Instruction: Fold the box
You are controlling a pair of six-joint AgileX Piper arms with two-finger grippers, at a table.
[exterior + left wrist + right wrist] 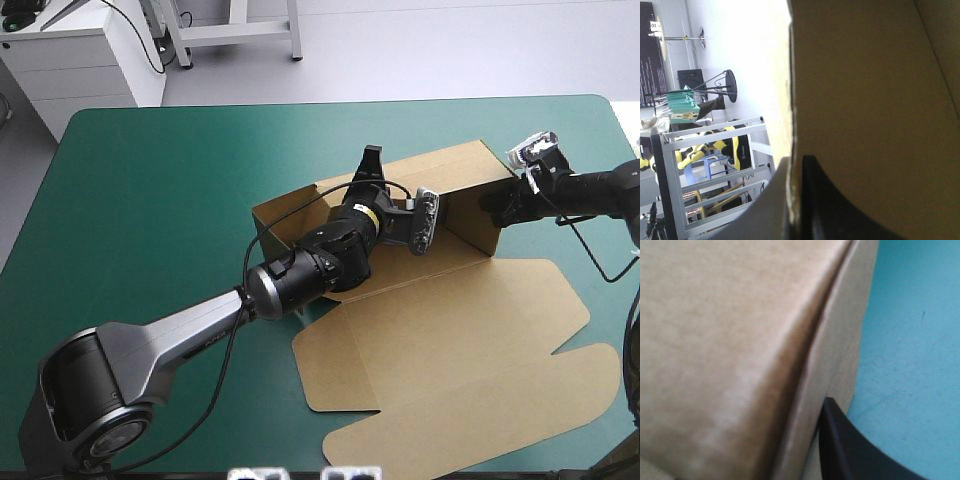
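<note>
The brown box [470,330], judged light, stiff across panels and weak at creases, lies right of centre on the table [150,200], lid flat nearward; grip walls at top edges, as the left gripper [369,158] clamps the far wall; whether the right gripper [498,206], at the right wall, is open or closed cannot be told.
</note>
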